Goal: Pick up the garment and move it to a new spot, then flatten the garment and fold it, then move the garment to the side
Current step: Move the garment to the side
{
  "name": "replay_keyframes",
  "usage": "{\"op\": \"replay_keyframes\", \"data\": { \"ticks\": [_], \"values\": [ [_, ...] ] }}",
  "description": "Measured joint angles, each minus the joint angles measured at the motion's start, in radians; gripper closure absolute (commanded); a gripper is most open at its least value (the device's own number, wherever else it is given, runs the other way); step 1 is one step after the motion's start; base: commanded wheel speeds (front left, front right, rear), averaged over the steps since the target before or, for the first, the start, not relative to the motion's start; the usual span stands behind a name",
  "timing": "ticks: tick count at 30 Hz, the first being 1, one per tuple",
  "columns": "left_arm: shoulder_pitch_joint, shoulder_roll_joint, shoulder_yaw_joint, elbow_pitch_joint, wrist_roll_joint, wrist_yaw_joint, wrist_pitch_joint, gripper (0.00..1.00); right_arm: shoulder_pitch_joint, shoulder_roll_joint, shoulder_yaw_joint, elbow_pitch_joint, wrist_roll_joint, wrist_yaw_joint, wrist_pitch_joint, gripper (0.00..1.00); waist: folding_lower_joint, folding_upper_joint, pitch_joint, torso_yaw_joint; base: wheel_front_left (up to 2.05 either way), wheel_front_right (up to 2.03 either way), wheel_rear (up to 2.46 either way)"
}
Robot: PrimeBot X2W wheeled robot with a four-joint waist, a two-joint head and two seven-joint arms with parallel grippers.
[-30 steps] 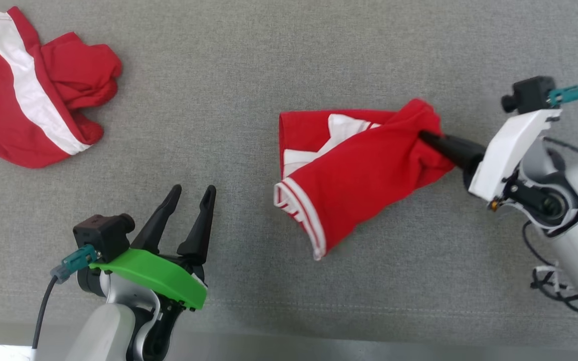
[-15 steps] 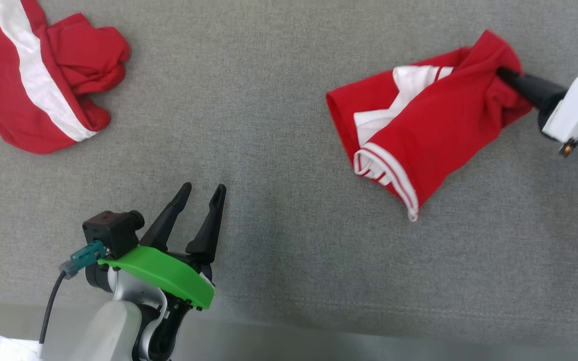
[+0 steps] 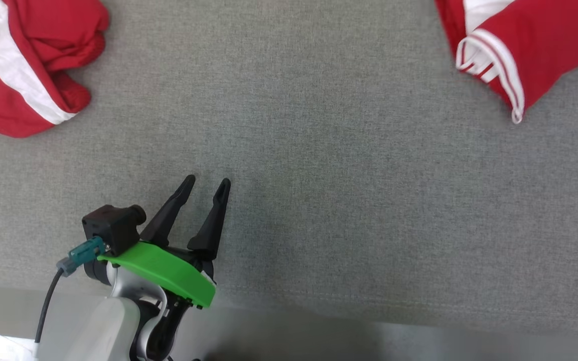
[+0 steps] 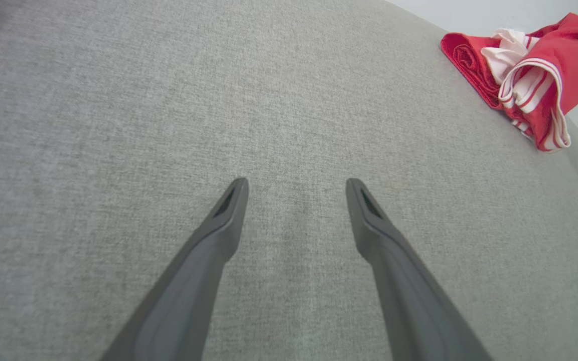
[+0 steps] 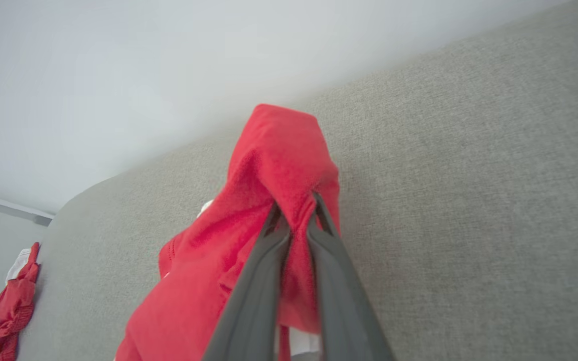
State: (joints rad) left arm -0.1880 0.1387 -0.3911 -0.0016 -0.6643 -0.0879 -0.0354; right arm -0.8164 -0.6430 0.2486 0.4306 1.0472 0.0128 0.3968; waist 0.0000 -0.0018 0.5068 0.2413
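The garment (image 3: 535, 45) is red with white panels and striped trim; it hangs at the top right of the head view, cut off by the frame. In the right wrist view my right gripper (image 5: 294, 213) is shut on a bunched fold of the garment (image 5: 274, 165), lifting it off the grey surface. The left wrist view catches the same garment (image 4: 535, 75) far to the upper right. My left gripper (image 3: 207, 181) stands open at the lower left of the head view, nothing between its fingers (image 4: 229, 210), well apart from the garment.
A second crumpled red and white piece of clothing (image 3: 23, 65) lies at the top left, also seen small as a red heap (image 5: 8, 311) in the right wrist view. Grey fabric surface (image 3: 319, 200) spreads between; its near edge (image 3: 369, 326) runs along the bottom.
The held garment has gone up and to the right in the head view, its upper part and the right arm now out of frame. The left gripper has barely shifted.
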Motion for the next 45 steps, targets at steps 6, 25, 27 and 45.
{"op": "replay_keyframes", "data": {
  "ticks": [6,25,27,45],
  "values": [
    [0.002,0.021,0.013,-0.024,0.007,0.018,0.010,0.00,-0.051,-0.013,-0.047,0.041,-0.020,-0.068,-0.058,1.00,0.0000,0.0000,0.052,-0.009,0.00,0.00,0.00],
    [0.007,0.073,0.047,-0.128,0.020,0.046,0.017,0.00,-0.140,-0.040,0.013,0.137,-0.188,-0.106,-0.158,1.00,0.0000,0.0000,0.138,-0.110,0.00,0.00,0.00],
    [0.007,0.074,0.049,-0.136,0.021,0.047,0.017,0.00,-0.144,-0.047,0.018,0.146,-0.200,-0.111,-0.160,1.00,0.0000,0.0000,0.140,-0.119,0.00,0.00,0.00],
    [0.033,0.099,0.070,-0.182,0.021,0.072,0.036,0.00,-0.202,-0.034,0.087,0.240,-0.313,-0.121,-0.229,0.00,-0.0001,0.0000,0.153,-0.157,0.00,0.00,0.00]
  ]
}}
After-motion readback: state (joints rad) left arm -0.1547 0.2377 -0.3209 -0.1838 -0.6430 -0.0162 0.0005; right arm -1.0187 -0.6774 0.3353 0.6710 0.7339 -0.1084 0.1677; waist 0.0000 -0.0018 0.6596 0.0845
